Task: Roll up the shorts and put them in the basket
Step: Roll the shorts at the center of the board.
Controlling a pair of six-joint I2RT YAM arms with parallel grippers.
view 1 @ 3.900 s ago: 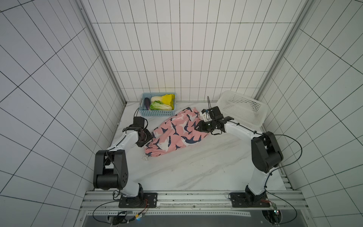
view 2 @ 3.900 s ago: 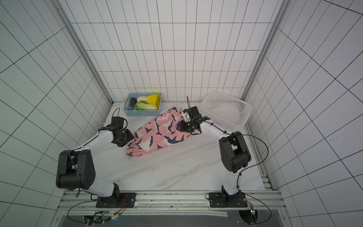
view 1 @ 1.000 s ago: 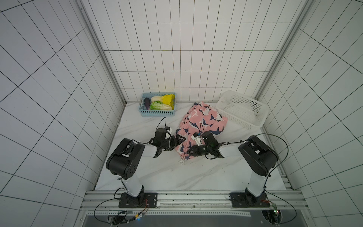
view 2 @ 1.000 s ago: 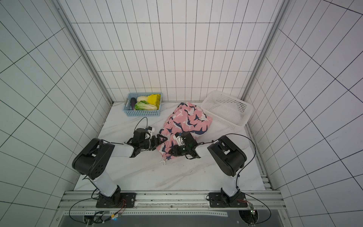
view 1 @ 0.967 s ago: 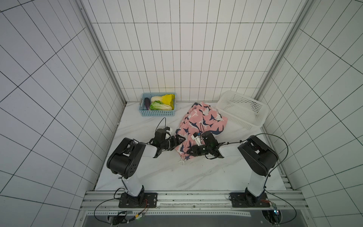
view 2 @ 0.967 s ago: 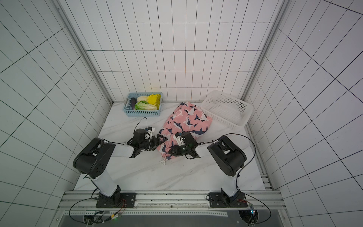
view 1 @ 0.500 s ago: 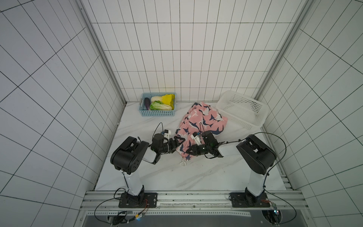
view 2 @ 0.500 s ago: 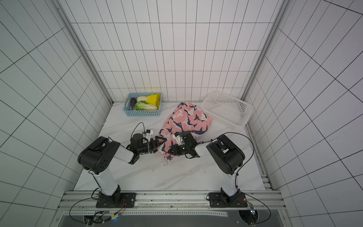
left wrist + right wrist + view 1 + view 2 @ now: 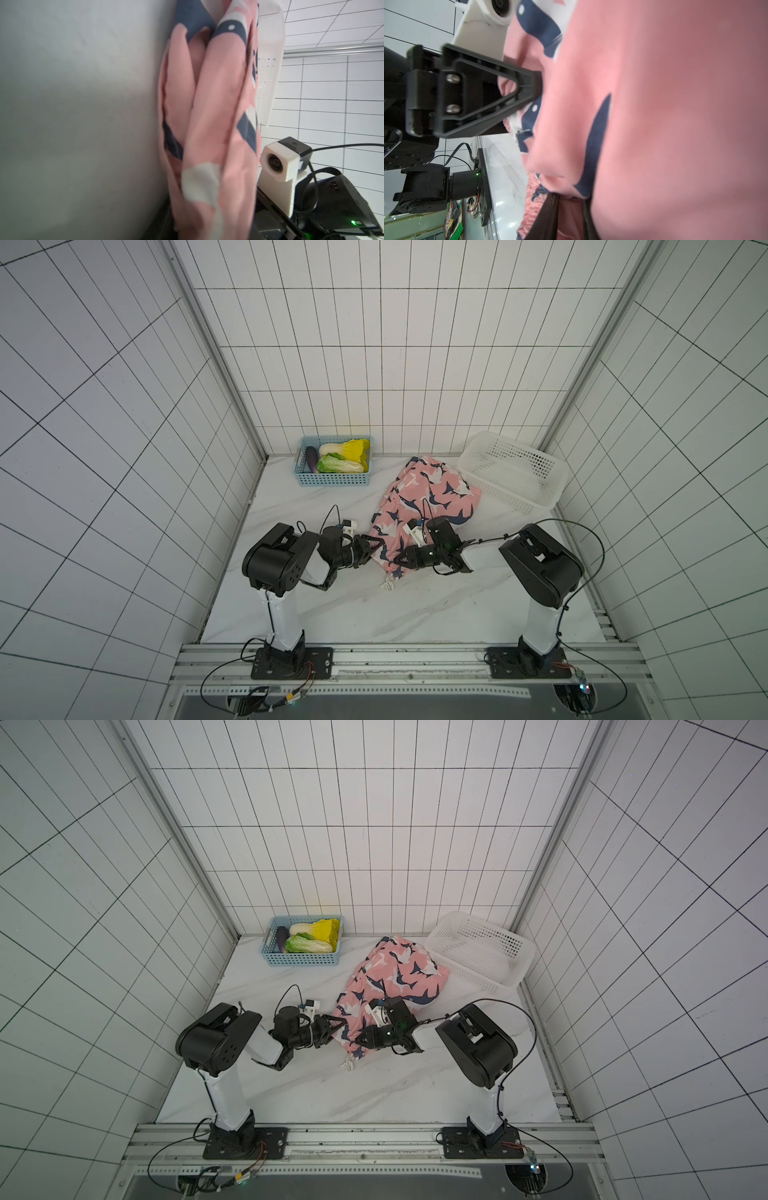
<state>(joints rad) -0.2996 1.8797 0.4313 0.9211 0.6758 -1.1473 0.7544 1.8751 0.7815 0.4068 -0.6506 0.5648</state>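
Bench [image 9: 374, 614]: white marbled top, bare at 6 o'clock by the arm bases.
Drawstring [image 9: 388, 584]: white knotted end lying on the bench, just on the 6 o'clock side of the shorts [image 9: 432, 497].
Left claw [image 9: 377, 543]: low over the bench at centre, pointing toward 3 o'clock, still closing around the near edge of the pink cloth from its 9 o'clock side.
Right claw [image 9: 398, 563]: facing it and pointing toward 9 o'clock, clamped on the same near end. The right wrist view shows pink fabric caught between its dark fingers.
Shorts: rumpled on the bench in both top views, a long shark-printed strip running from between the two claws out toward 1 o'clock. The far end lies just beside the white basket [image 9: 519, 489].
Blue basket [image 9: 332, 480]: at 11 o'clock against the back wall, apart from the shorts, holding leafy cabbages [image 9: 340, 464] and an aubergine [image 9: 311, 459].
White basket: at 2 o'clock, in the far corner.
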